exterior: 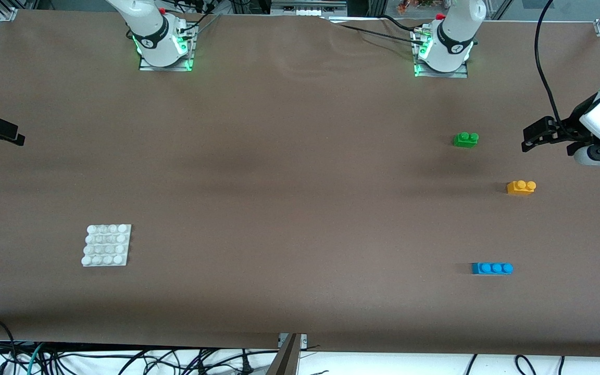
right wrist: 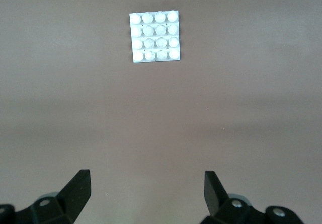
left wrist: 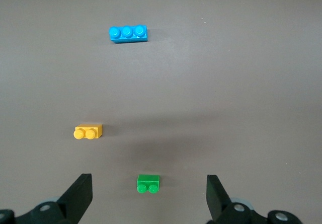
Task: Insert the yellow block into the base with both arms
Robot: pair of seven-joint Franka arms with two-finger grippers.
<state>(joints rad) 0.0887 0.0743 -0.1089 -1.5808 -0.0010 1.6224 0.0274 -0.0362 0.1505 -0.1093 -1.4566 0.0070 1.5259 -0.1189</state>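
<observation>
Nothing grasped yet: both the left gripper (left wrist: 149,199) and right gripper (right wrist: 147,196) hang wide open and empty. The yellow block (exterior: 521,187) sits between green brick (exterior: 465,139) and blue brick (exterior: 492,268), well apart from the base (exterior: 106,245) (right arm's end). Next, I'd say, the left gripper must descend over it.

Both arms are white and round, like fat tubes. Each base (exterior: 160,39) has a black ring and sits on a silver plate with green lights glowing. A little red shows by one of the bases. Black cables run from them. The left gripper (left wrist: 149,196) is black, with two flat pointy fingers (left wrist: 80,191). The right gripper (right wrist: 147,194) looks the same, with small silver screws.
</observation>
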